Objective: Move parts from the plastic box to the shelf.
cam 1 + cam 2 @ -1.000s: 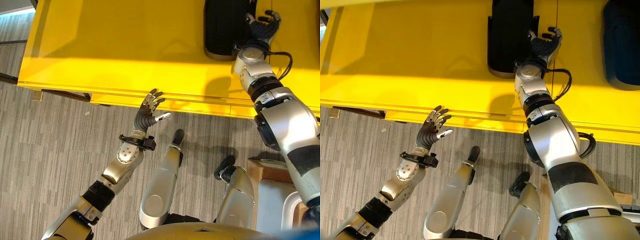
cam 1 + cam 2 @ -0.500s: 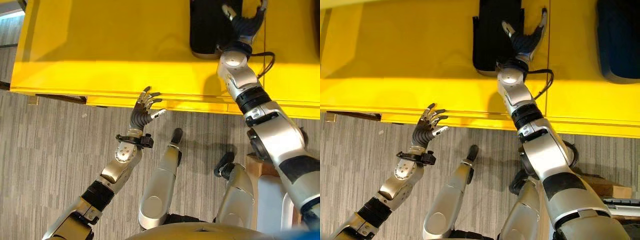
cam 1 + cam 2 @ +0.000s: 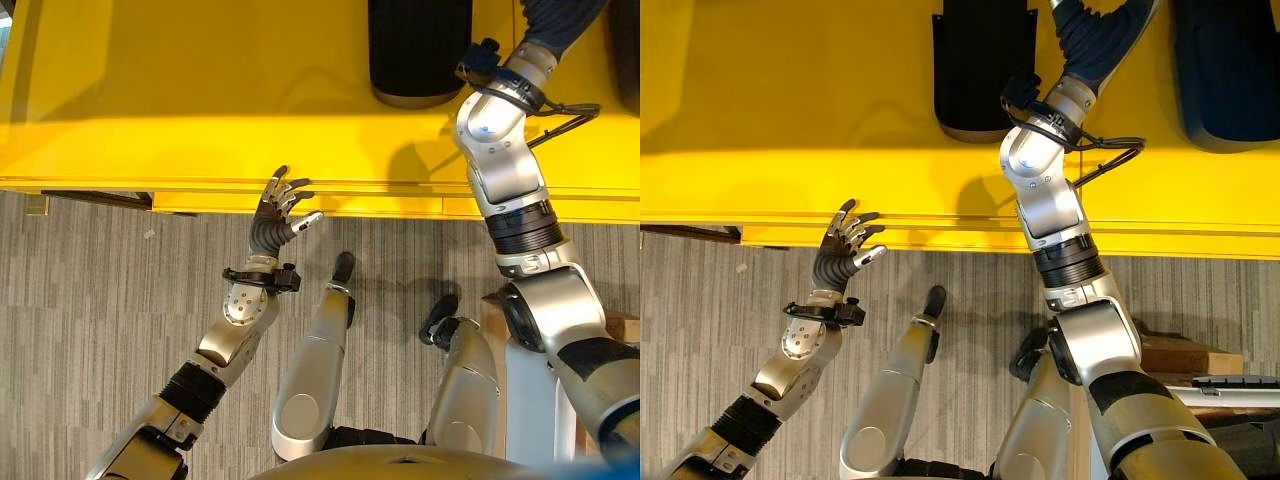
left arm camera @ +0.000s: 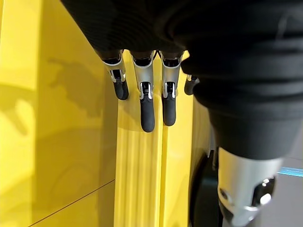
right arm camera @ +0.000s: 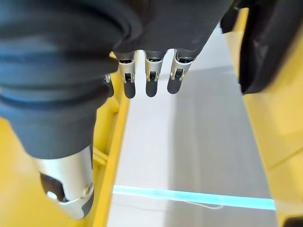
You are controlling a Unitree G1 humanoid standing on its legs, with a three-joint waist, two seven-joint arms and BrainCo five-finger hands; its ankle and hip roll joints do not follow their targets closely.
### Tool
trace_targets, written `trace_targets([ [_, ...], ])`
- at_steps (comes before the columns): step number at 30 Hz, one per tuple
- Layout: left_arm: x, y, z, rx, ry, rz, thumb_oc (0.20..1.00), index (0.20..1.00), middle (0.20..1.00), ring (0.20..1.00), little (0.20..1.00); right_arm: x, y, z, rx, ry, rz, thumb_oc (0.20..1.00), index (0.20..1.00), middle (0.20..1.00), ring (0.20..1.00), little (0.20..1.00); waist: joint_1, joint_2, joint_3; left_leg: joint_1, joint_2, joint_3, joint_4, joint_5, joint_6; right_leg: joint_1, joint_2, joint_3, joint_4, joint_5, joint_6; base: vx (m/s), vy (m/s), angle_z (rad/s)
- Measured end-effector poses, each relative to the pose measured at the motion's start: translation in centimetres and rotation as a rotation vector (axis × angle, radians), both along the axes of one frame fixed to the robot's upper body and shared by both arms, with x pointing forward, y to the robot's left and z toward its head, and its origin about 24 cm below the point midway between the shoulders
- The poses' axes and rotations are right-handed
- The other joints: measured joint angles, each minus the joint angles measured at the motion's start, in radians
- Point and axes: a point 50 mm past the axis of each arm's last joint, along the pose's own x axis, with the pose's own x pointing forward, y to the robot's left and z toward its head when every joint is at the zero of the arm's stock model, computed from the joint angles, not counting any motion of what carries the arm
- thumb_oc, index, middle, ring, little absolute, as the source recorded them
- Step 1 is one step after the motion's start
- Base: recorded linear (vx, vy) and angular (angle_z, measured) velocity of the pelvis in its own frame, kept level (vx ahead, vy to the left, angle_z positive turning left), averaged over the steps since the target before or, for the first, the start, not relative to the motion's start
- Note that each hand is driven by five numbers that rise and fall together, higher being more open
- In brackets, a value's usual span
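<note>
A black ribbed part [image 3: 420,50] lies on the yellow shelf [image 3: 200,100], and a second dark part [image 3: 1225,70] lies further right. My right hand [image 3: 1095,35] reaches over the shelf between them, past the black part. Its fingers [image 5: 150,78] are straight and hold nothing, with a black edge [image 5: 267,42] beside them. My left hand [image 3: 275,215] is raised at the shelf's front edge, open, its fingers [image 4: 147,104] spread against the yellow lip with nothing in them.
A grey plank floor [image 3: 100,320] runs below the shelf's front edge. A brown box [image 3: 1190,355] with a white piece [image 3: 535,400] by it sits at the lower right, beside my right arm.
My right hand has opened beside the black part and moved further back over the shelf. The part stays on the shelf. The view has shifted slightly, and the left hand has barely moved.
</note>
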Motion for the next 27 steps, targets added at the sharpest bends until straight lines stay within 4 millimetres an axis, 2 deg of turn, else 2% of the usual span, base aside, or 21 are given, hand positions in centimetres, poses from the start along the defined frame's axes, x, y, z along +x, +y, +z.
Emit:
trace_targets([
  [5, -0.2, 0.6, -0.2, 0.023, 0.000, 0.028, 1.000, 1.000, 1.000, 1.000, 1.000, -1.2, 0.2, -0.5, -0.027, -0.042, 0.015, 1.000, 1.000, 1.000, 1.000, 1.000, -0.011, -0.013, 0.008, 0.021, 0.009, 0.012, -0.005, -0.002, 0.001, 0.010, 0.008, 0.012, -0.008, 0.004, 0.000, 0.00, -0.019, -0.09],
  [10, -0.7, 1.8, -1.1, 0.029, 0.045, 0.074, 1.000, 1.000, 1.000, 1.000, 1.000, -2.5, 1.2, -4.7, -0.070, 0.001, 0.169, 1.000, 1.000, 1.000, 1.000, 1.000, -0.026, -0.023, 0.013, 0.090, 0.036, 0.042, -0.046, -0.003, 0.001, 0.066, 0.037, 0.032, -0.065, 0.027, -0.001, 0.02, -0.015, -0.23],
  [11, -1.0, 2.4, -1.6, 0.029, 0.063, 0.096, 1.000, 1.000, 1.000, 1.000, 1.000, -2.8, 1.2, -6.5, -0.081, 0.041, 0.223, 1.000, 1.000, 1.000, 1.000, 1.000, -0.036, -0.026, 0.014, 0.116, 0.049, 0.053, -0.064, -0.002, 0.000, 0.085, 0.052, 0.035, -0.095, 0.041, -0.001, 0.07, -0.042, -0.35],
  [12, -1.3, 2.8, -2.0, 0.030, 0.082, 0.114, 1.000, 1.000, 1.000, 1.000, 1.000, -3.0, 0.9, -8.4, -0.075, 0.096, 0.256, 1.000, 1.000, 1.000, 1.000, 1.000, -0.042, -0.027, 0.014, 0.141, 0.057, 0.061, -0.084, 0.001, 0.000, 0.108, 0.059, 0.036, -0.118, 0.050, 0.000, 0.05, -0.036, -0.32],
  [14, -1.7, 3.3, -2.6, 0.033, 0.108, 0.133, 1.000, 1.000, 1.000, 1.000, 1.000, -3.4, 0.4, -10.6, -0.063, 0.172, 0.302, 1.000, 1.000, 1.000, 1.000, 1.000, -0.058, -0.031, 0.014, 0.176, 0.071, 0.074, -0.110, 0.002, -0.002, 0.134, 0.075, 0.045, -0.151, 0.059, 0.001, 0.05, -0.028, -0.32],
  [15, -2.1, 3.9, -3.2, 0.037, 0.138, 0.158, 1.000, 1.000, 1.000, 1.000, 1.000, -3.8, 0.1, -12.6, -0.064, 0.239, 0.340, 1.000, 1.000, 1.000, 1.000, 1.000, -0.061, -0.039, 0.010, 0.214, 0.085, 0.094, -0.139, 0.006, -0.003, 0.154, 0.090, 0.061, -0.182, 0.069, 0.007, 0.07, -0.032, -0.45],
  [17, -3.0, 5.0, -4.2, 0.038, 0.182, 0.199, 1.000, 1.000, 1.000, 1.000, 1.000, -4.3, -0.4, -14.6, -0.058, 0.314, 0.402, 1.000, 1.000, 1.000, 1.000, 1.000, -0.083, -0.046, 0.005, 0.265, 0.105, 0.120, -0.182, 0.014, -0.006, 0.188, 0.115, 0.079, -0.229, 0.094, 0.006, 0.09, -0.039, -0.49],
  [19, -3.7, 5.5, -4.8, 0.037, 0.212, 0.218, 1.000, 1.000, 1.000, 1.000, 1.000, -4.6, -1.1, -15.4, -0.068, 0.343, 0.405, 1.000, 1.000, 1.000, 1.000, 1.000, -0.103, -0.053, -0.003, 0.304, 0.120, 0.143, -0.218, 0.021, -0.008, 0.210, 0.130, 0.090, -0.257, 0.105, 0.007, 0.11, -0.043, -0.42],
  [20, -4.2, 5.8, -5.3, 0.040, 0.236, 0.219, 1.000, 1.000, 1.000, 1.000, 1.000, -4.9, -1.6, -15.8, -0.088, 0.360, 0.400, 1.000, 1.000, 1.000, 1.000, 1.000, -0.097, -0.057, -0.008, 0.342, 0.135, 0.166, -0.253, 0.030, -0.012, 0.232, 0.149, 0.104, -0.291, 0.122, 0.002, 0.10, -0.036, -0.56],
  [23, -5.4, 6.1, -6.8, 0.060, 0.316, 0.192, 1.000, 1.000, 1.000, 1.000, 1.000, -5.6, -3.7, -17.4, -0.183, 0.444, 0.358, 1.000, 1.000, 1.000, 1.000, 1.000, -0.118, -0.073, -0.056, 0.445, 0.170, 0.218, -0.349, 0.053, -0.027, 0.298, 0.192, 0.133, -0.382, 0.155, 0.001, 0.08, -0.035, -0.57],
  [25, -6.5, 5.8, -8.1, 0.061, 0.374, 0.157, 1.000, 1.000, 1.000, 1.000, 1.000, -6.2, -5.0, -18.7, -0.188, 0.503, 0.324, 1.000, 1.000, 1.000, 1.000, 1.000, -0.155, -0.084, -0.126, 0.488, 0.189, 0.255, -0.400, 0.058, -0.027, 0.318, 0.216, 0.151, -0.426, 0.169, -0.004, 0.08, -0.049, -0.45],
  [27, -6.9, 5.8, -9.2, 0.062, 0.423, 0.158, 1.000, 1.000, 1.000, 1.000, 1.000, -6.6, -6.0, -19.4, -0.190, 0.538, 0.298, 1.000, 1.000, 1.000, 1.000, 1.000, -0.174, -0.078, -0.163, 0.544, 0.206, 0.285, -0.445, 0.069, -0.042, 0.348, 0.240, 0.174, -0.459, 0.178, -0.006, 0.05, -0.041, -0.45],
])
